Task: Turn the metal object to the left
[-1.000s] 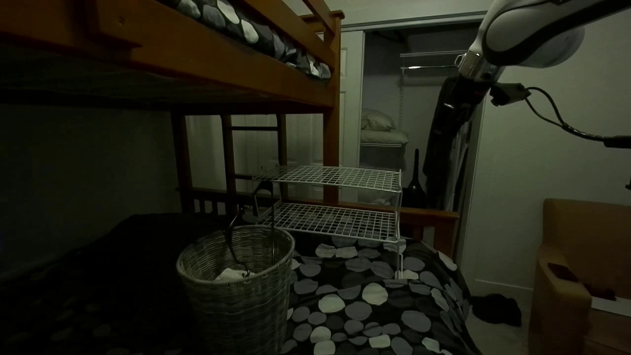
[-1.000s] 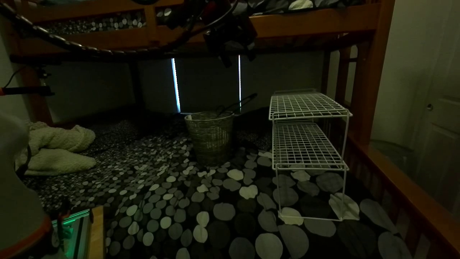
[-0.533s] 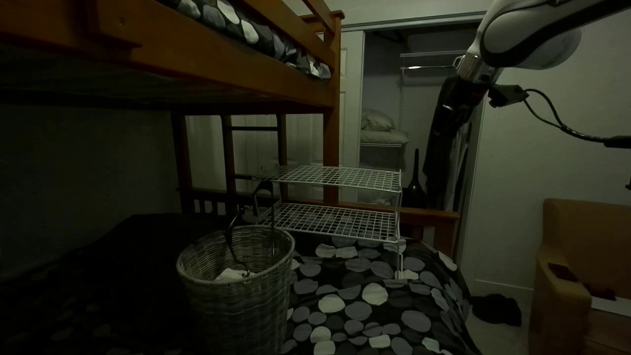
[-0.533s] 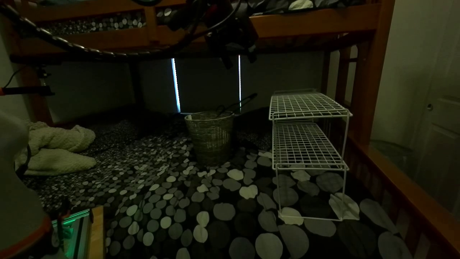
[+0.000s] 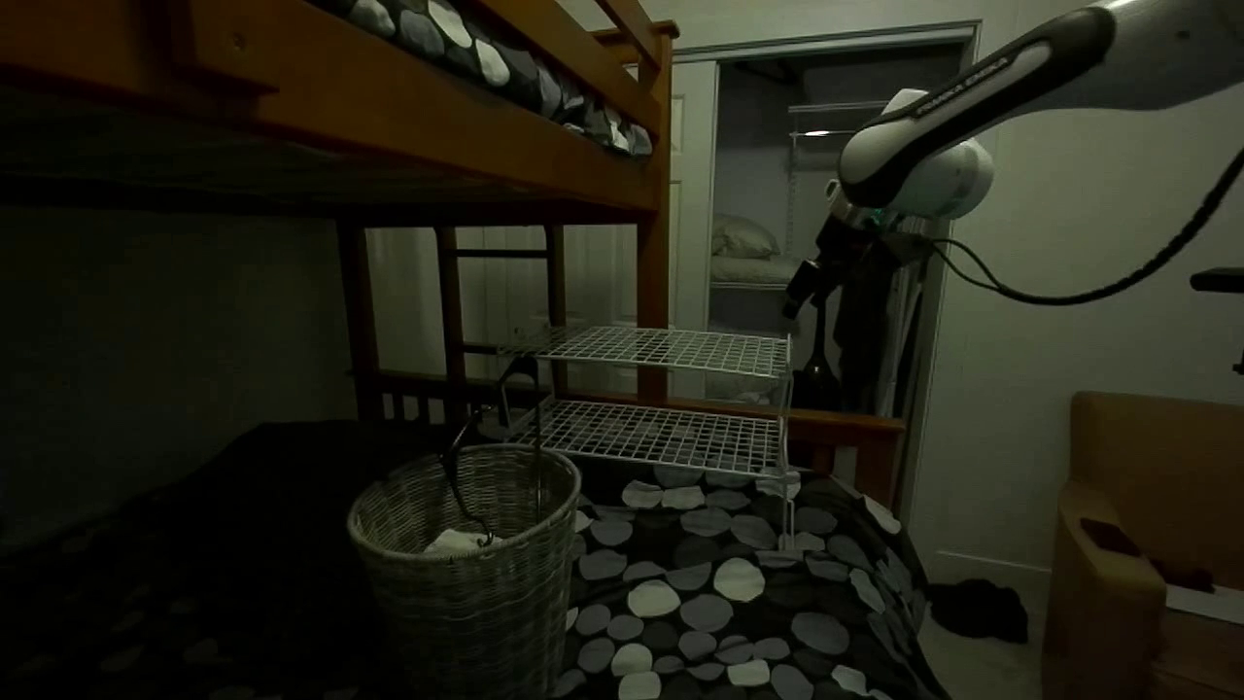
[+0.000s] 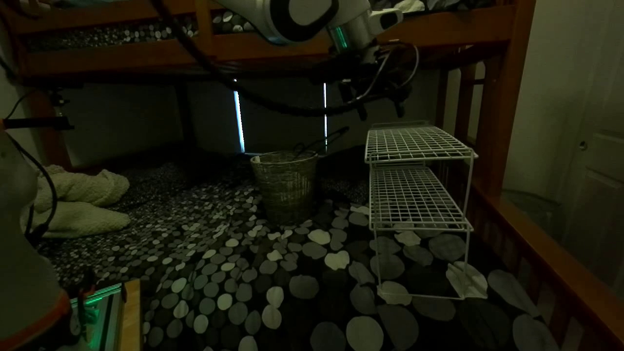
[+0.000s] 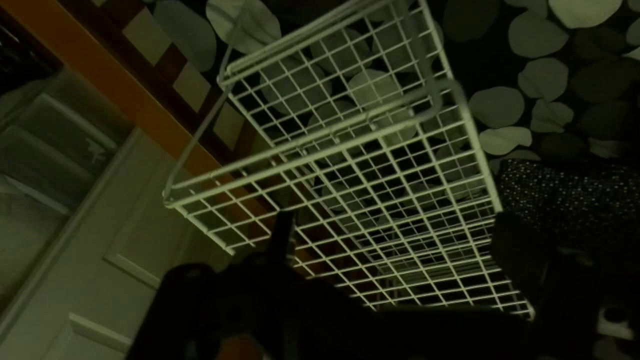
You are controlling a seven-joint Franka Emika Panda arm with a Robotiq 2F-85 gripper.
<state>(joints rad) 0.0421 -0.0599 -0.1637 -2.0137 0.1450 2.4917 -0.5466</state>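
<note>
The metal object, a white two-tier wire-grid rack, stands upright on the bed in both exterior views (image 5: 680, 350) (image 6: 419, 144). In the wrist view the rack (image 7: 400, 165) fills the middle, seen from above. My gripper is dark and open, with nothing between its fingers; it hangs over the rack's top shelf in an exterior view (image 6: 380, 113). It also shows near the rack's top right corner in an exterior view (image 5: 799, 294). In the wrist view the two fingers (image 7: 395, 220) are spread wide across the top shelf. They do not touch the wire.
A round woven basket (image 6: 285, 185) with black hangers stands on the spotted bedcover (image 6: 302, 287) beside the rack. The wooden upper bunk (image 5: 437, 146) overhangs the bed. A wooden bed rail (image 6: 560, 263) runs close behind the rack. A pale blanket (image 6: 83, 200) lies near the arm's base.
The arm has swung from high up toward the rack and come down, so my gripper is now nearer the top shelf. The rack and basket have not moved.
</note>
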